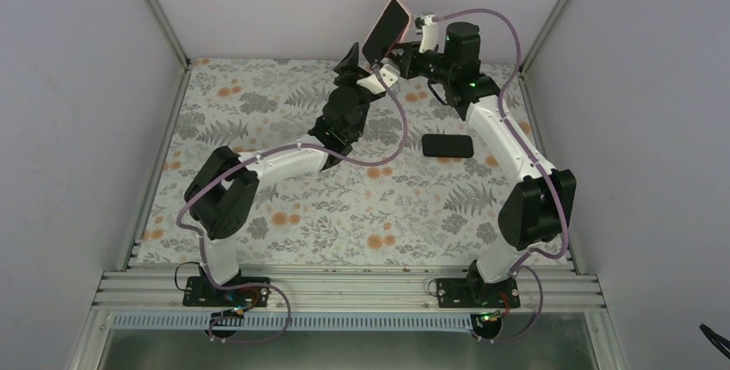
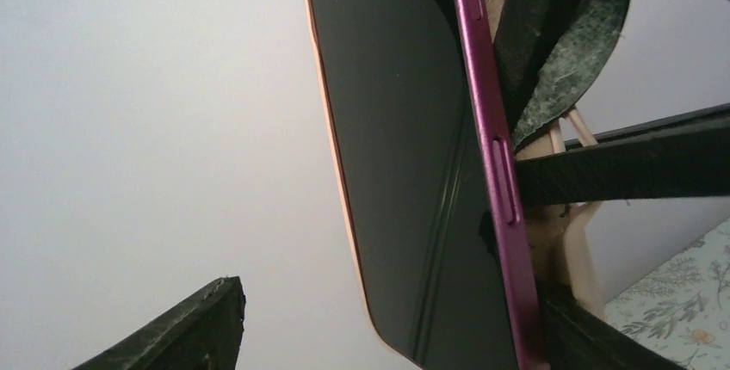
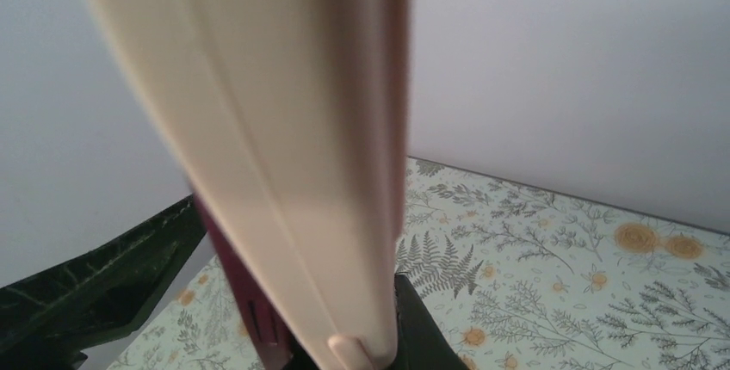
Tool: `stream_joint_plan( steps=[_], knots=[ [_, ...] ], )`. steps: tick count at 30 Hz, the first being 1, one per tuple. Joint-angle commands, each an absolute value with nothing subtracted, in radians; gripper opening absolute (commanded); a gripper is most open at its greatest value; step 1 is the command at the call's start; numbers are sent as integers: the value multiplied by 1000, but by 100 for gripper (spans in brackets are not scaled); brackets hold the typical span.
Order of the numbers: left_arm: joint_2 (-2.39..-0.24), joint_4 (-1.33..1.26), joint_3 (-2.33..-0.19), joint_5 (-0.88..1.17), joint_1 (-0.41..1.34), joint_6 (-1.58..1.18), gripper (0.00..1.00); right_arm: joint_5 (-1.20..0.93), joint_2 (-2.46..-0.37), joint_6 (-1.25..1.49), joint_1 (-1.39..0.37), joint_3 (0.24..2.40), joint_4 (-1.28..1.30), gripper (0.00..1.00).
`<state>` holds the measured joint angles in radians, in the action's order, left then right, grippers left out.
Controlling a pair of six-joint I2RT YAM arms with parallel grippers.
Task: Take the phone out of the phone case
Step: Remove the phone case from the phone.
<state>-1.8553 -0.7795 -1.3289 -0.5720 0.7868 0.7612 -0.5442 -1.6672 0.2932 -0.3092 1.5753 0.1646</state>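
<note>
The phone (image 1: 385, 30) is held up in the air at the back of the table, dark screen facing up-left, inside the pale pink phone case (image 1: 399, 3). My right gripper (image 1: 399, 53) is shut on the case's lower end. In the right wrist view the case (image 3: 284, 155) fills the jaws of the right gripper (image 3: 318, 318), and the phone's magenta edge (image 3: 245, 301) shows beside it. My left gripper (image 1: 353, 62) is open just left of the phone. In the left wrist view the screen (image 2: 405, 155) stands between the left gripper's (image 2: 387, 301) spread fingers (image 2: 194, 331), with the magenta side (image 2: 495, 163) bare.
A black slab (image 1: 448, 145) lies flat on the floral table cover (image 1: 258, 112) right of centre, below the raised grippers. Grey walls enclose the table on three sides. The right arm's cable (image 1: 508, 34) loops near the back right corner.
</note>
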Motion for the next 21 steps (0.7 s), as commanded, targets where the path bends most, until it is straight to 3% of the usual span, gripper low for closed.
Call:
stream_joint_plan(
  steps=[1, 9, 21],
  knots=[
    [-1894, -845, -1402, -672, 756, 799, 72, -666, -1627, 298, -351, 1560, 154, 2],
    [-1959, -903, -1460, -656, 758, 904, 62, -702, -1653, 290, -423, 1551, 149, 2],
    [-2034, -1076, -1488, -595, 801, 1049, 37, -726, -1720, 309, -430, 1565, 149, 2]
  ],
)
